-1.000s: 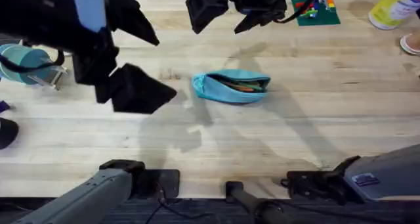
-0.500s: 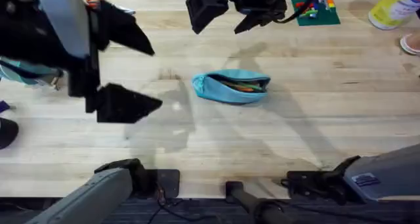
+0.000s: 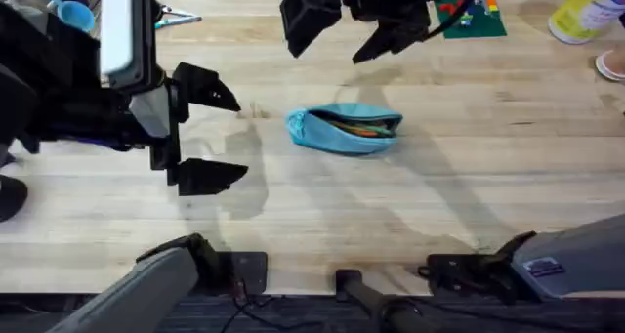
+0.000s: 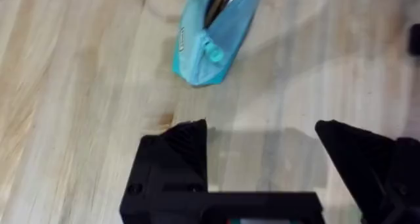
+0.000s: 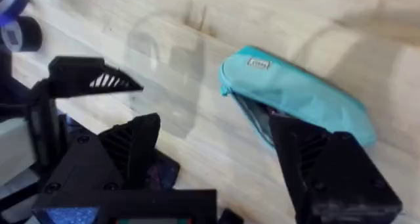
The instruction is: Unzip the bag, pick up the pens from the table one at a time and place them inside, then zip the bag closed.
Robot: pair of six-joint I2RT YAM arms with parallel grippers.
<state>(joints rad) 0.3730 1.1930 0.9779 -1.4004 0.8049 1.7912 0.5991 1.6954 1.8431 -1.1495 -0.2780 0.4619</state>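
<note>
Zipping the bag (image 3: 344, 129) closed looks to me like the step in hand: it lies mid-tabletop (image 3: 469, 177), its slot gaping toward the near side, with orange and green pens (image 3: 363, 130) showing inside and no loose pen visible on the wood. To do it well, I would pin one end of the pouch with one arm while the other pinches the slider and draws it straight along the teeth, keeping low so the fabric does not bunch. I cannot make out the slider from here.

My left end effector (image 3: 203, 136) hangs left of the bag, jaws wide apart and empty. My right end effector (image 3: 344, 25) hovers beyond the bag's far side, also spread wide, holding nothing.

Compared with a second ago, the left arm has swung round, so its fingers now point rightward at the bag. The right arm has barely shifted, and the bag has not moved.
</note>
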